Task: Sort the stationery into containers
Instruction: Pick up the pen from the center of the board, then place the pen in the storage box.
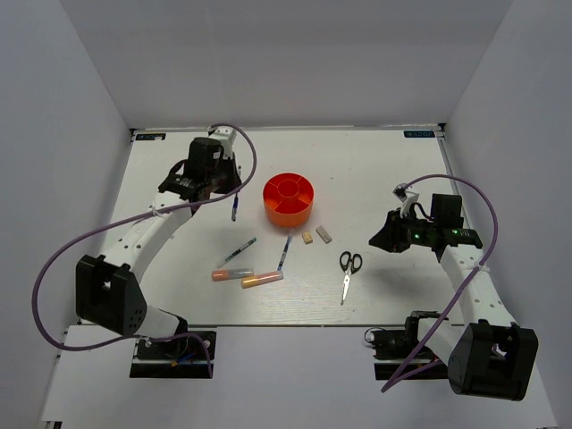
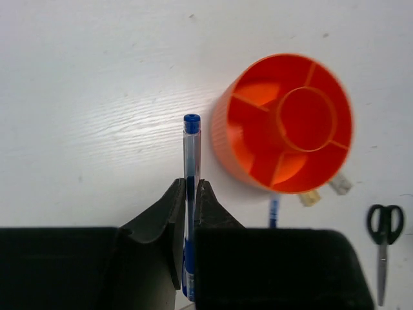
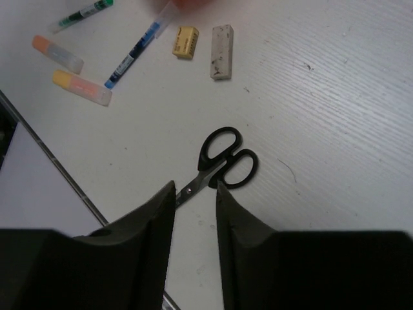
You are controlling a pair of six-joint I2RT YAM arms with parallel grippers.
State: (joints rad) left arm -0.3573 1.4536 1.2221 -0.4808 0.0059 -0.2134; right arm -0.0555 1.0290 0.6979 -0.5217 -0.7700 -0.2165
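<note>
My left gripper (image 2: 191,184) (image 1: 234,195) is shut on a thin blue pen (image 2: 191,139) (image 1: 235,209). It holds the pen above the table, just left of the round orange container (image 2: 222,129) (image 1: 288,213), whose compartments look empty. The black-handled scissors (image 3: 222,158) (image 1: 348,268) lie flat just ahead of my right gripper (image 3: 195,187) (image 1: 391,237). That gripper is nearly closed, above the table, with nothing between its fingers. Two beige erasers (image 3: 185,41) (image 3: 221,51) lie on the table. Near them are two orange markers (image 3: 58,53) (image 3: 82,87), a blue pen (image 3: 135,51) and a green-capped pen (image 3: 84,14).
The loose stationery lies in a band in front of the container, towards the near edge of the table (image 3: 58,168). White walls enclose the table on three sides. A purple cable (image 1: 54,268) loops off each arm.
</note>
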